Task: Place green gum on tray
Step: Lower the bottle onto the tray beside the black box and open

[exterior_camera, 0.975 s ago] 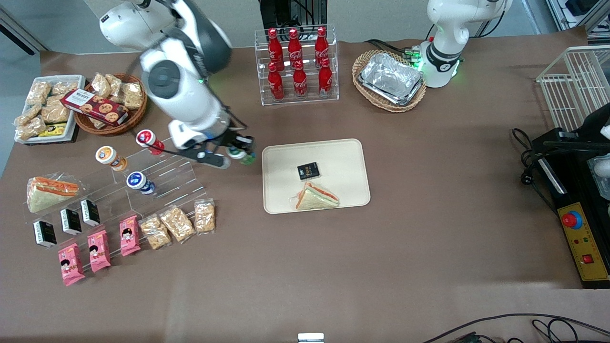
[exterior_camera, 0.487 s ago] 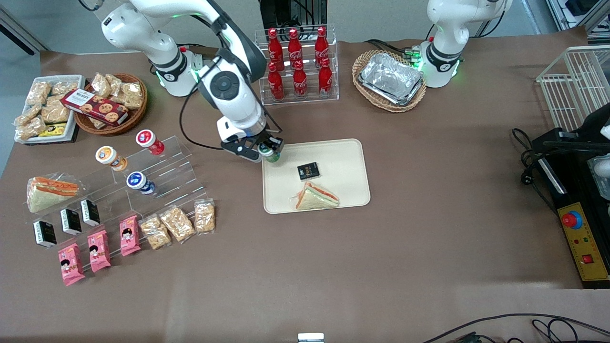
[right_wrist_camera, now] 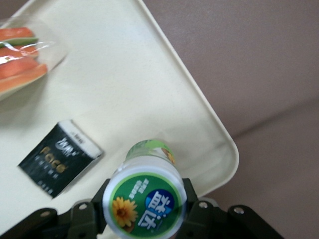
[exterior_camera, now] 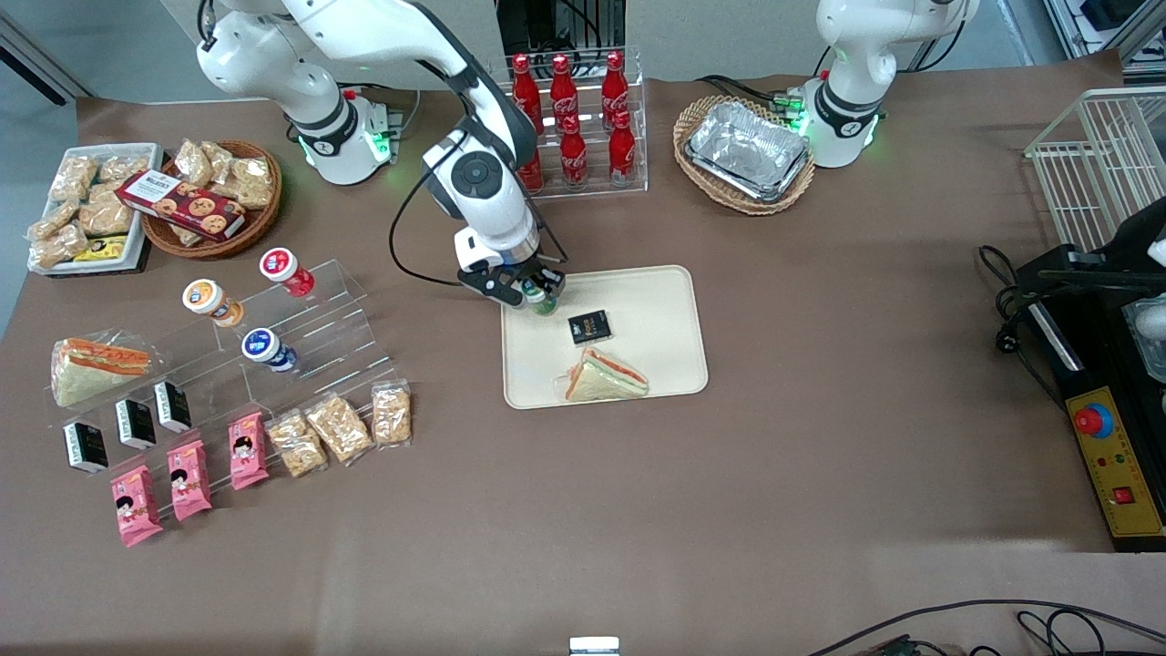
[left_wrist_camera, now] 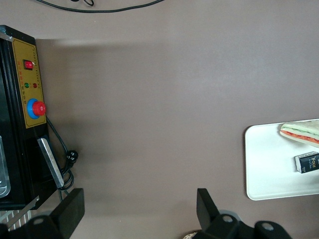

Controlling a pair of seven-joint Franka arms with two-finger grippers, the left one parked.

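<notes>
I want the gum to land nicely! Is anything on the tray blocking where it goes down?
Nothing visible. The gripper holds the green gum over a bare corner of the tray; the black packet lies beside that spot.

We see the desk (exterior_camera: pixel 820 364) covered in matt brown paper or cloth, faintly creased. The tray (exterior_camera: pixel 656 292) looks like smooth matt cream plastic. The gum (right_wrist_camera: pixel 147 194) has a glossy green plastic body and a white lid with a shiny printed label; the gripper (exterior_camera: pixel 536 293) holding it over the tray is black, matt plastic or metal, we cannot tell which. The sandwich (exterior_camera: pixel 606 376) is wrapped in clear glossy film. The black packet (right_wrist_camera: pixel 60 163) beside it has a satin printed wrapper. The foil trays (exterior_camera: pixel 749 148) are crinkled shiny metal in a woven wicker basket (exterior_camera: pixel 692 118).
</notes>
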